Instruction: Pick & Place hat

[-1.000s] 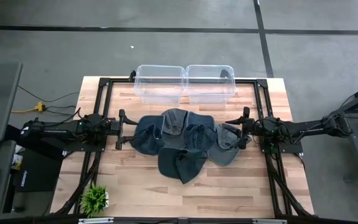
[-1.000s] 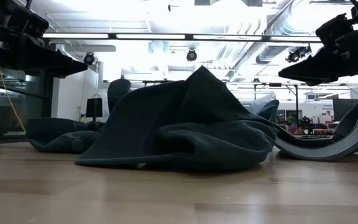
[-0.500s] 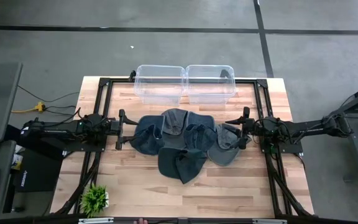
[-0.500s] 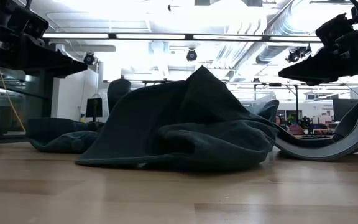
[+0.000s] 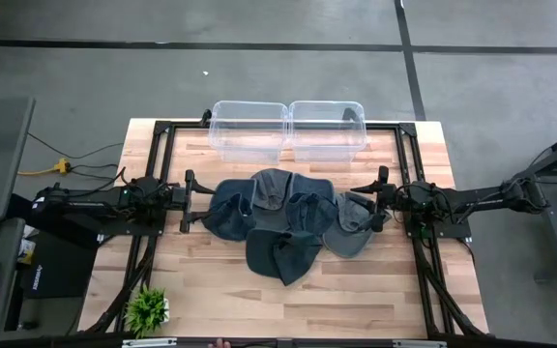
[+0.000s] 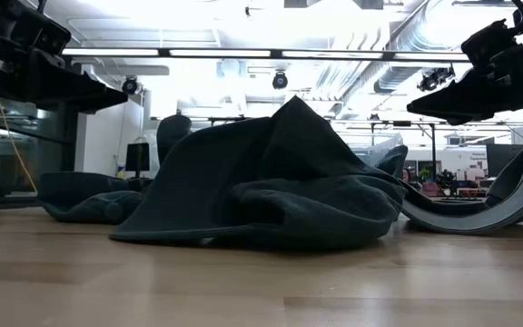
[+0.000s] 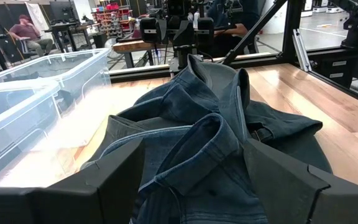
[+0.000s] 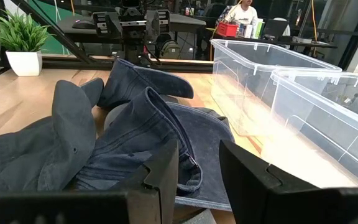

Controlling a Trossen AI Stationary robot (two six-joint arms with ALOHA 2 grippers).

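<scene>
A pile of dark blue hats (image 5: 278,224) lies in the middle of the wooden worktop (image 5: 356,290). Two clear bins (image 5: 288,130) sit side by side at the far edge. The left gripper (image 5: 190,200) waits just beside the pile, its fingers wide apart and holding nothing. The right gripper (image 5: 375,198) waits at the pile's other side, its fingers a little apart and empty. A small green plant (image 5: 147,309) stands at the near left corner.

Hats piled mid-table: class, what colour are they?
Dark denim blue hats, clearest in the left wrist view.
</scene>
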